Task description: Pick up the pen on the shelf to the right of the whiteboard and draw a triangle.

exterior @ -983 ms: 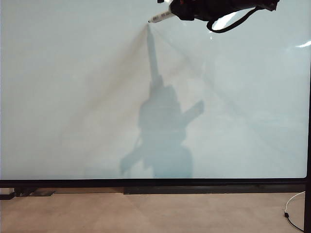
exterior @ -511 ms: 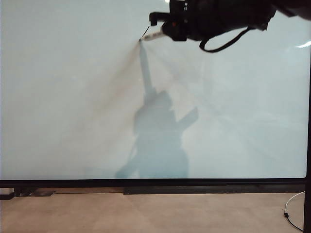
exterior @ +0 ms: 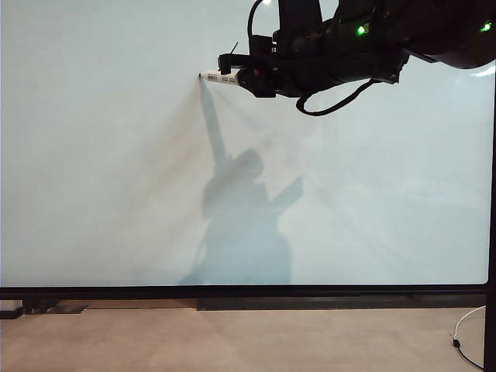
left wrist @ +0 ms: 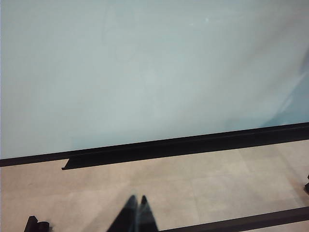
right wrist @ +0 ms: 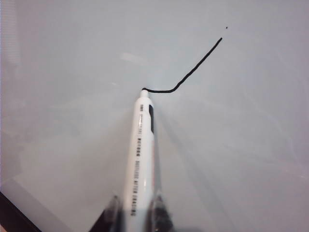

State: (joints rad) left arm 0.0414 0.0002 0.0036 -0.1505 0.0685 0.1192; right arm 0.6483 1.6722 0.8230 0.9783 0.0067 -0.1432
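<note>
In the exterior view, the whiteboard (exterior: 116, 155) filled nearly the whole picture, with its thin black frame along the lower edge and the tan floor (exterior: 232, 341) below it. The right gripper (exterior: 242, 76) reached in from the upper right of the whiteboard, roughly level, its dark arm carrying small green lights. It was clamped on the pen (exterior: 219, 77), which stuck out towards the left, its tip meeting the whiteboard high up near the middle. A short dark mark showed just above the gripper. The arm's grey shadow (exterior: 240, 225) lay on the whiteboard below the pen, running down to the frame. A white cable (exterior: 469, 333) curled on the floor beyond the whiteboard's lower right corner.

In the left wrist view, the left gripper (left wrist: 136, 215) hung over the floor, short of the whiteboard's (left wrist: 145, 72) black frame, its two dark fingertips pressed together with nothing between them. It was well apart from the whiteboard's surface.

In the right wrist view, the right gripper (right wrist: 135, 212) held the pen (right wrist: 138, 154) by the rear of its barrel, the fingers (right wrist: 112, 212) on either side. The tip touched the whiteboard (right wrist: 58, 72) at the end of a black line (right wrist: 193, 70), the only part of the triangle drawn. The line ran a little way from the tip, bent, then went straight off across the whiteboard. A small black dot sat just beyond the line's far end.
</note>
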